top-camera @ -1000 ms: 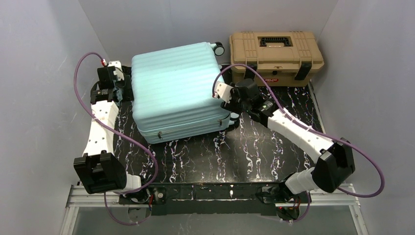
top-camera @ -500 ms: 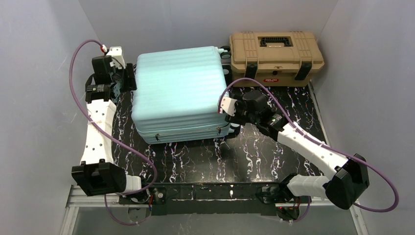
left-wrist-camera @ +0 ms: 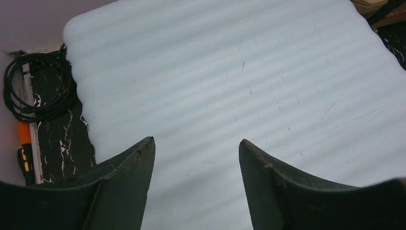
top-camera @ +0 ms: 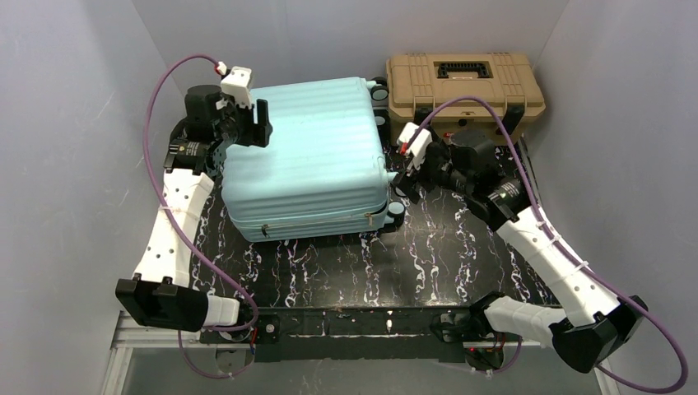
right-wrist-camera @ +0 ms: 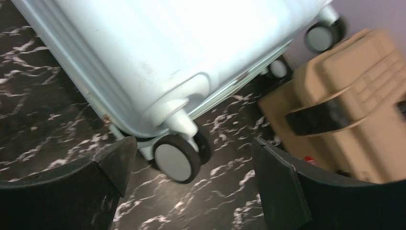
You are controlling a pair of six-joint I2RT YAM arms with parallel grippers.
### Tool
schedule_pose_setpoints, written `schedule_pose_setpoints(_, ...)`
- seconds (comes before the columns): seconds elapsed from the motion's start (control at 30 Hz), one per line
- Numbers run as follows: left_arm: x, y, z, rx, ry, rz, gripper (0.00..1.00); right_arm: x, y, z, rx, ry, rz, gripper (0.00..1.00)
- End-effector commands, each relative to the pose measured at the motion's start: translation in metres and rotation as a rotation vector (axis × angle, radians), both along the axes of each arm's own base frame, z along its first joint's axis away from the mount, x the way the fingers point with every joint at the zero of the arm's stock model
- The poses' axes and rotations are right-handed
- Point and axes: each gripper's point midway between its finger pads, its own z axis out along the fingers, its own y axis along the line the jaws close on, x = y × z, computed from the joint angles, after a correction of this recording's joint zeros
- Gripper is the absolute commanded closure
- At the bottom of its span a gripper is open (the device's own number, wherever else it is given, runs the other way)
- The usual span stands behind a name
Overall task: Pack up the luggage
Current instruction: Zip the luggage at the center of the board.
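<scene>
The luggage (top-camera: 304, 160), a pale mint-blue ribbed hard-shell suitcase, lies shut and flat on the black marbled table (top-camera: 428, 255). My left gripper (top-camera: 257, 127) hovers open over its back left corner. In the left wrist view the ribbed shell (left-wrist-camera: 230, 72) fills the space below the left gripper (left-wrist-camera: 196, 143), with nothing between the fingers. My right gripper (top-camera: 405, 174) stands open just off the case's right side. In the right wrist view a small black wheel (right-wrist-camera: 174, 158) of the luggage (right-wrist-camera: 167, 52) sits ahead of the right gripper (right-wrist-camera: 194, 143), apart from both fingers.
A tan toolbox (top-camera: 465, 86) with black latches stands at the back right, close to the suitcase's wheels, and shows as the tan box (right-wrist-camera: 344, 110) in the right wrist view. A coiled black cable (left-wrist-camera: 38, 86) lies by the left wall. Grey walls close in on three sides.
The suitcase has turned a little. My right gripper has let go of its side, opened wide and pulled off to the right. The left gripper has risen over the back left corner.
</scene>
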Motion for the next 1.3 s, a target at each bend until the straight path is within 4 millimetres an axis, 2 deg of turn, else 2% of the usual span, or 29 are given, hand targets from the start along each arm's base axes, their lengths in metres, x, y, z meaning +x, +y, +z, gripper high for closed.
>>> schedule_pose_setpoints(0.0, -0.004, -0.026, 0.004, 0.003, -0.035, -0.108, 0.37, -0.033, 0.008, -0.035, 0.131, 0.338, 0.071, 0.03)
schedule_pose_setpoints(0.1, -0.006, -0.043, 0.003, 0.01, -0.048, -0.175, 0.37, -0.053, 0.013, -0.06, 0.163, 0.457, 0.151, 0.04)
schedule_pose_setpoints(0.23, -0.008, -0.063, 0.004, 0.017, -0.075, -0.246, 0.36, -0.071, 0.018, -0.089, 0.217, 0.56, 0.213, 0.07)
schedule_pose_setpoints(0.43, -0.005, -0.087, -0.008, 0.031, -0.063, -0.301, 0.36, -0.076, 0.03, -0.114, 0.275, 0.616, 0.286, 0.1)
schedule_pose_setpoints(0.5, 0.001, -0.084, -0.009, 0.038, -0.06, -0.259, 0.36, -0.071, 0.034, -0.121, 0.291, 0.618, 0.282, 0.11)
schedule_pose_setpoints(0.6, 0.015, -0.062, -0.011, 0.099, -0.063, -0.134, 0.36, -0.06, 0.035, -0.133, 0.289, 0.607, 0.246, 0.12)
schedule_pose_setpoints(0.67, 0.026, -0.038, -0.011, 0.152, -0.065, -0.016, 0.35, -0.055, 0.038, -0.137, 0.31, 0.614, 0.235, 0.12)
schedule_pose_setpoints(0.73, 0.037, -0.006, -0.008, 0.157, -0.043, 0.119, 0.35, -0.047, 0.037, -0.139, 0.286, 0.589, 0.218, 0.15)
schedule_pose_setpoints(0.83, 0.046, 0.046, -0.001, 0.061, -0.008, 0.275, 0.36, -0.026, 0.022, -0.133, 0.213, 0.47, 0.137, 0.17)
schedule_pose_setpoints(0.93, 0.051, 0.092, 0.009, 0.011, -0.04, 0.387, 0.36, -0.023, 0.014, -0.131, 0.153, 0.406, 0.134, 0.23)
schedule_pose_setpoints(0.97, 0.053, 0.106, 0.011, 0.008, -0.051, 0.415, 0.36, -0.029, 0.015, -0.13, 0.131, 0.409, 0.179, 0.28)
schedule_pose_setpoints(1.0, 0.054, 0.118, 0.011, 0.005, -0.057, 0.44, 0.36, -0.045, 0.011, -0.136, 0.081, 0.454, 0.236, 0.33)
schedule_pose_setpoints(1.03, 0.055, 0.13, 0.011, -0.001, -0.058, 0.469, 0.36, -0.053, 0.014, -0.127, 0.055, 0.425, 0.329, 0.35)
schedule_pose_setpoints(1.07, 0.055, 0.143, 0.009, -0.008, -0.052, 0.501, 0.36, -0.08, 0.006, -0.128, -0.007, 0.504, 0.417, 0.36)
schedule_pose_setpoints(1.13, 0.055, 0.164, 0.001, -0.012, -0.026, 0.564, 0.38, -0.113, -0.007, -0.107, -0.111, 0.515, 0.595, 0.43)
schedule_pose_setpoints(1.2, 0.055, 0.181, -0.014, -0.006, 0.007, 0.612, 0.38, -0.123, -0.019, -0.08, -0.181, 0.491, 0.647, 0.54)
schedule_pose_setpoints(1.27, 0.056, 0.189, -0.025, 0.0, 0.029, 0.633, 0.38, -0.107, -0.022, -0.049, -0.195, 0.385, 0.592, 0.61)
